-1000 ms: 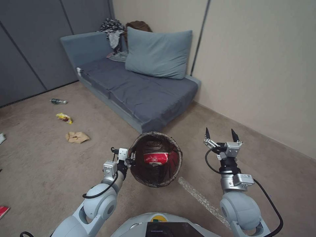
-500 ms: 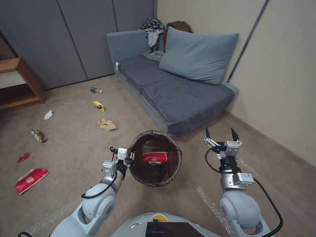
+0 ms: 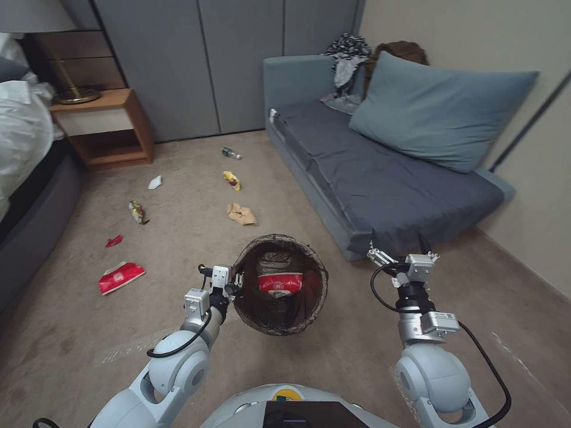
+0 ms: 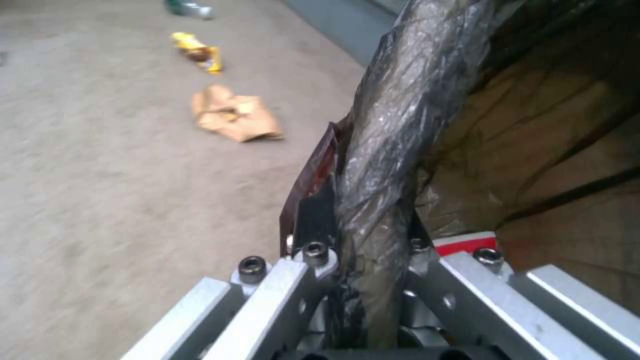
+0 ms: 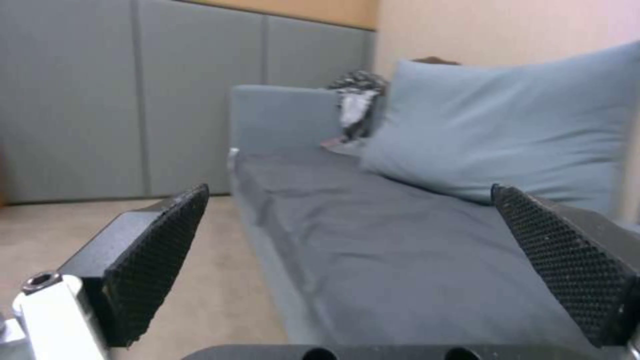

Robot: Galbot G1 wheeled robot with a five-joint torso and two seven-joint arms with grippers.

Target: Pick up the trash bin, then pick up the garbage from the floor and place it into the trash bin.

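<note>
Head view: the left tool (image 3: pixel 235 284) grips the rim of the bin (image 3: pixel 279 284), which hangs in the air in front of the robot. A red-and-white cup (image 3: pixel 279 283) lies inside it. The right tool (image 3: pixel 398 245) is spread wide and holds nothing, close to the front corner of the sofa (image 3: pixel 380 178).

The floor (image 3: pixel 178 249) is open ahead and to the left. Litter lies on it in two loose rows — a brown bag (image 3: pixel 241 214), a yellow wrapper (image 3: pixel 232 180) and a bottle (image 3: pixel 231 153) beside the sofa's long edge; a tissue (image 3: pixel 155 182), a small wrapper (image 3: pixel 137 211), a red scrap (image 3: pixel 113 241) and a red packet (image 3: pixel 121 277) nearer the bed (image 3: pixel 27 196). A nightstand (image 3: pixel 104 128) stands at the far wall.

Left wrist view: the fingers (image 4: pixel 313 220) pinch the bin's bagged rim (image 4: pixel 393 125). Past it lie the brown bag, the wrapper and the bottle.

Right wrist view: the two pads (image 5: pixel 157 255) stand far apart — the sofa shows between them, with bare floor beside it.
</note>
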